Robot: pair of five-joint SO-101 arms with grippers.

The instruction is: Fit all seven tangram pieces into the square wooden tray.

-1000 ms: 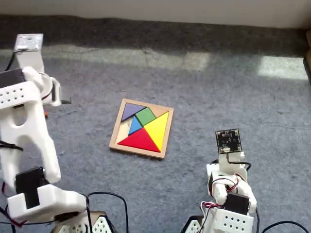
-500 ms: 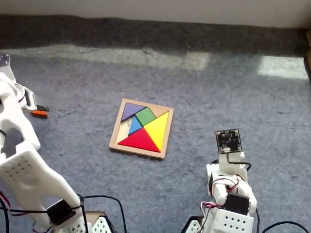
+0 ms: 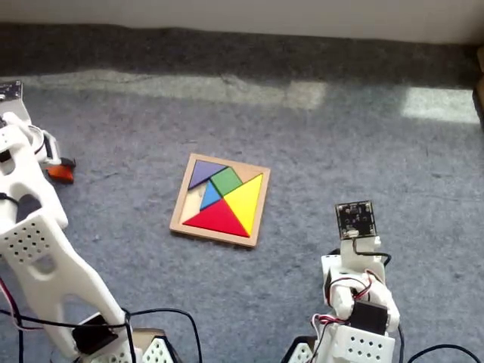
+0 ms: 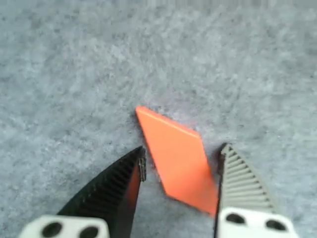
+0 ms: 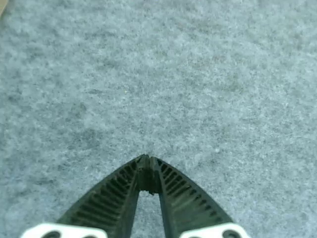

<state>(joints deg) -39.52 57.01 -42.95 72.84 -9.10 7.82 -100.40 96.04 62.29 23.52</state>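
Now left end effector (image 4: 183, 149) spread wide, one finger each side of orange piece (image 4: 174, 157). Orange piece lies flat on grey desk (image 4: 74, 74), well apart from tray, off to left. Square wooden tray (image 3: 214, 235) sits mid desk, holds purple (image 3: 204, 173), green (image 3: 226, 181), blue (image 3: 209, 196), yellow (image 3: 246, 198), red (image 3: 218, 218) pieces. Right end effector (image 5: 148, 158) pressed together, over grey desk.

Indoor room, kind unclear. Grey carpet (image 5: 198, 74) under my right claw (image 5: 147, 159); pale wall base (image 3: 302, 15) and sunlight patches (image 3: 439, 104) far ahead of it.
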